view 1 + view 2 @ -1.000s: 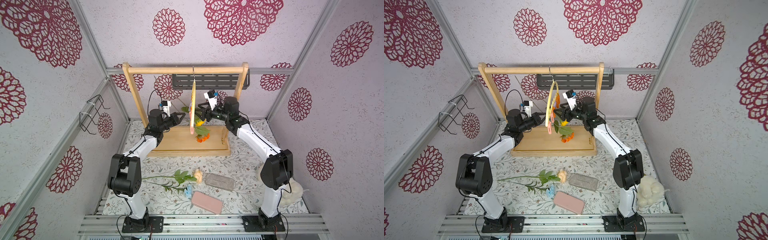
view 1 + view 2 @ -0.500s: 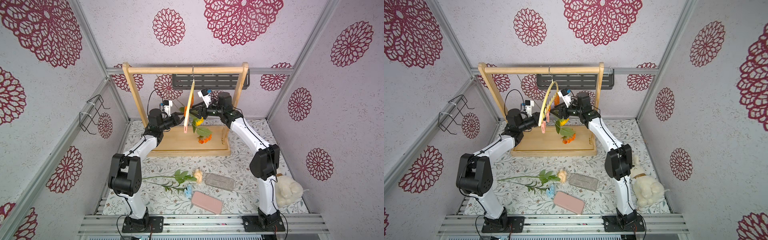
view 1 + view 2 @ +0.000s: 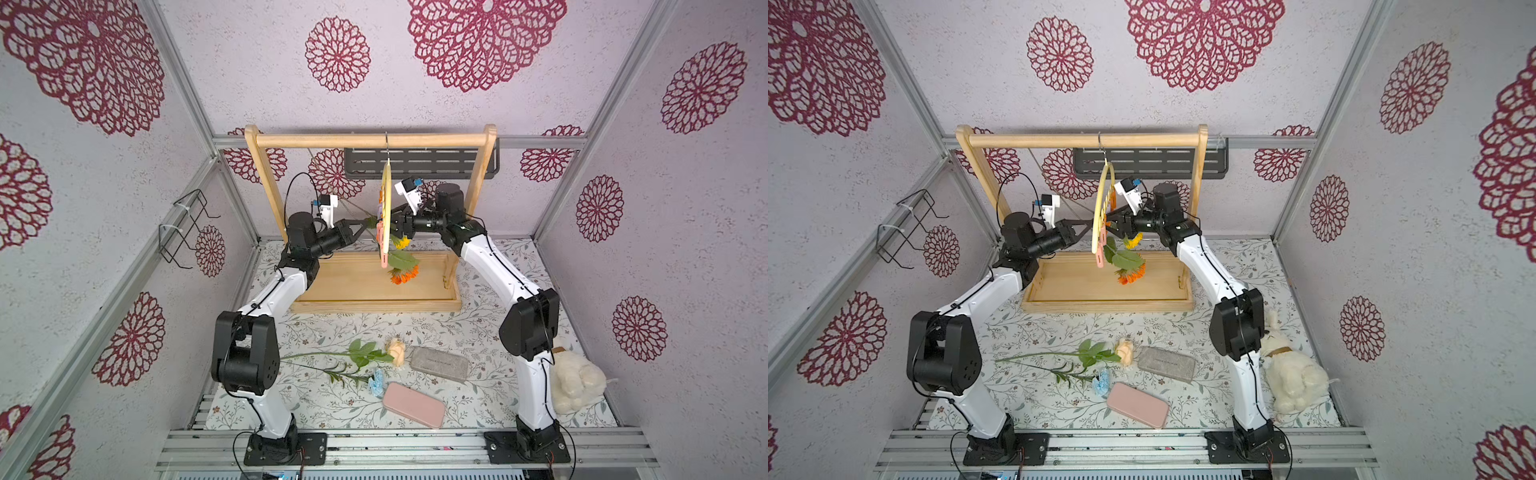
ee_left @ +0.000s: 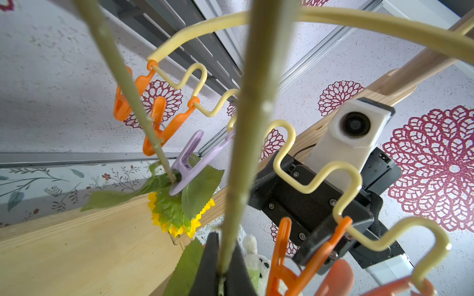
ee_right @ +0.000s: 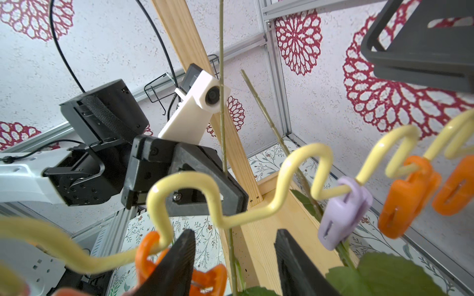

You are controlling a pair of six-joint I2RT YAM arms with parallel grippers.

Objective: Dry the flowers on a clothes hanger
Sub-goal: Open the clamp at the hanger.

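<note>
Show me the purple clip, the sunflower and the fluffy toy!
purple clip [image 5: 343,212], right wrist view, on its body.
sunflower [image 4: 174,215], left wrist view, on the green back of the bloom.
fluffy toy [image 3: 1293,378], in a top view, on its body.

Pale yellow arched hanger [image 3: 386,195] with wavy lower bar hangs edge-on from wooden rail [image 3: 374,140].
Yellow sunflower [image 3: 401,242] held head-down in lilac clip [image 4: 189,164]; orange daisy-like bloom [image 3: 405,275] dangles below; cream-peach rose [image 3: 395,351] and light blue bloom [image 3: 377,381] lie on table [image 3: 332,411].

White arm links [image 3: 270,297]; black joints [image 3: 245,353]; white wrist cameras [image 3: 328,206]; thin black cables [image 3: 302,174]; black screwed left pincer [image 3: 362,225]
</note>
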